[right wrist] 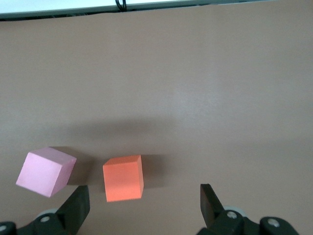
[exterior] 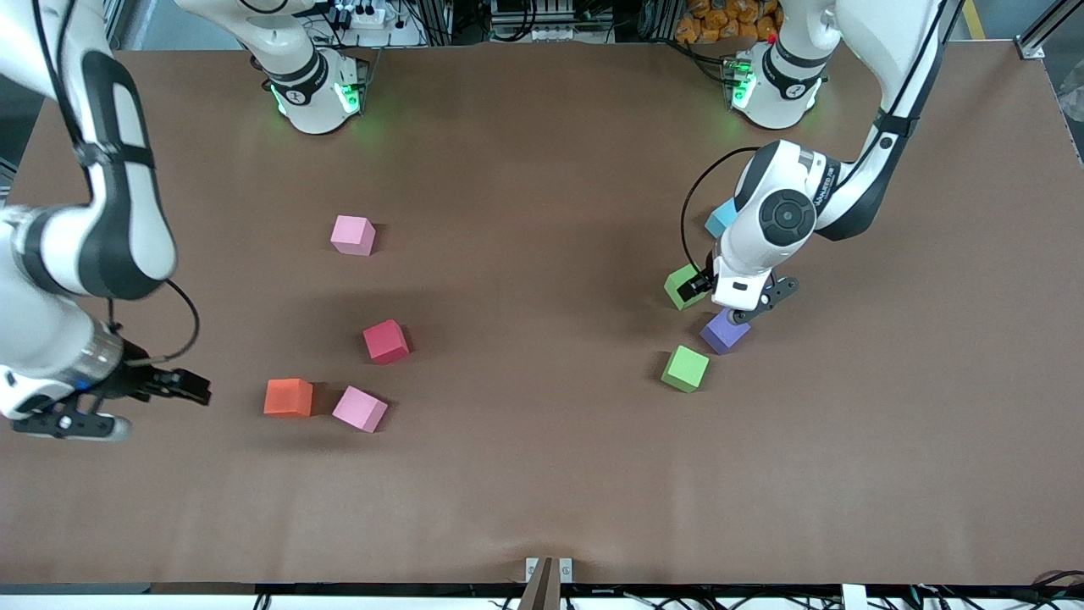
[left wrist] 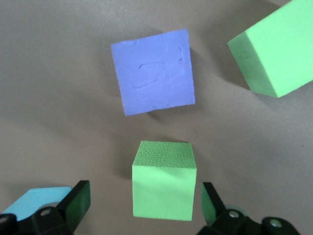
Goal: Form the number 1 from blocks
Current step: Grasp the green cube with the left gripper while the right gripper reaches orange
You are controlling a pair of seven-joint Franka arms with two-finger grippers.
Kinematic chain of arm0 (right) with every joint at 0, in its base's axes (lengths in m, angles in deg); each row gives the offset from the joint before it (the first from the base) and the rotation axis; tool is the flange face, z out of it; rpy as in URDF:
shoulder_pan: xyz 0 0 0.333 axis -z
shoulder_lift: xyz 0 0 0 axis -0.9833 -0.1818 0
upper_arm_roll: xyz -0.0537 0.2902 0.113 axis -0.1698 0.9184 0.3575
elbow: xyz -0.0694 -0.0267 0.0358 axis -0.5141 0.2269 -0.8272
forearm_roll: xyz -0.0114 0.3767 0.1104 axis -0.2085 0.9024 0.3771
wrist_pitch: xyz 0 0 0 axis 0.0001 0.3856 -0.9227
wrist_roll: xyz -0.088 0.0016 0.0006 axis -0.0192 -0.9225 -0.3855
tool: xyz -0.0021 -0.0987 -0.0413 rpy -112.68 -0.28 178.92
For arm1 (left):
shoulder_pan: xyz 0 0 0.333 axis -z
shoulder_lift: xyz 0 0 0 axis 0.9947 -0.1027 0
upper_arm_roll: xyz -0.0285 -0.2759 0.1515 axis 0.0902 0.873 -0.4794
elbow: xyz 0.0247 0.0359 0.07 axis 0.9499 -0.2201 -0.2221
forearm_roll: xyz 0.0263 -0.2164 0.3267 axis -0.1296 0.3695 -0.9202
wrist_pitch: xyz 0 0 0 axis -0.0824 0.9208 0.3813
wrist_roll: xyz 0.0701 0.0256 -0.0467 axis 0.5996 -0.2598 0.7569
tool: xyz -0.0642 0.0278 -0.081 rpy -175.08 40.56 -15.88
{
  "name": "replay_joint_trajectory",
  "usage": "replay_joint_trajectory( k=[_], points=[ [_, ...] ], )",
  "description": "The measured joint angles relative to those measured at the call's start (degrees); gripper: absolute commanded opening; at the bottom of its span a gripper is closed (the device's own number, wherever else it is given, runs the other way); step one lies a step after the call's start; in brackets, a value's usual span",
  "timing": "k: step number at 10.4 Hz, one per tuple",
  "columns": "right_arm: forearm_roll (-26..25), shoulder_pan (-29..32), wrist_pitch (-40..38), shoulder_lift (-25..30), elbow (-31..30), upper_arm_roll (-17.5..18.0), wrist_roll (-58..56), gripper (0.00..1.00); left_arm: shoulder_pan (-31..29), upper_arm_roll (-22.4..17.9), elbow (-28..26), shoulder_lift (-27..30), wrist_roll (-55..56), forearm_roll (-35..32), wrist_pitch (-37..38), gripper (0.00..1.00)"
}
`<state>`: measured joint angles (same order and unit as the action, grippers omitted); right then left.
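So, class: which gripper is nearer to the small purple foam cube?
Left. The left gripper hangs close to the small purple foam cube, jaws open. The right gripper is on the move at the right arm's end of the table, beside the small orange foam cube.

A robotics lab: two white arms (exterior: 788, 212) are bolted at one edge of a wide brown table (exterior: 542, 491). Cables and a power strip (exterior: 364, 15) crowd the aluminium framing along that edge. Only foam cubes (exterior: 385, 341) lie on the table.
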<state>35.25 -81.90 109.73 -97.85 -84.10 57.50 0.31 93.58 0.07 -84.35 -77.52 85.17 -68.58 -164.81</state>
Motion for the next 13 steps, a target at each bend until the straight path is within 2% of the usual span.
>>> replay_joint_trajectory(
  k=[3, 7, 12, 13],
  points=[
    [3.3, -1.1, 1.0, -3.1, -0.1, 0.1, 0.2, 1.0, 0.0, 0.2, -1.3, -0.1, 0.2, 0.2, -3.2, 1.0],
    [3.6, -2.5, 1.0, -5.1, -3.2, 0.1, 1.3, 1.0, 0.2, 0.8, -2.0, -1.8, 0.3, 1.6, -5.7, 1.0],
    [3.6, -3.3, 1.8, -8.3, -3.5, 0.0, 1.2, 1.0, 1.2, 0.9, -2.0, -4.3, 0.3, 1.7, -6.4, 1.0],
    [3.6, -3.4, 2.3, -8.9, -3.5, 0.0, 1.2, 1.0, 1.6, 0.9, -1.9, -4.7, 0.3, 1.7, -6.4, 0.96]
  ],
)
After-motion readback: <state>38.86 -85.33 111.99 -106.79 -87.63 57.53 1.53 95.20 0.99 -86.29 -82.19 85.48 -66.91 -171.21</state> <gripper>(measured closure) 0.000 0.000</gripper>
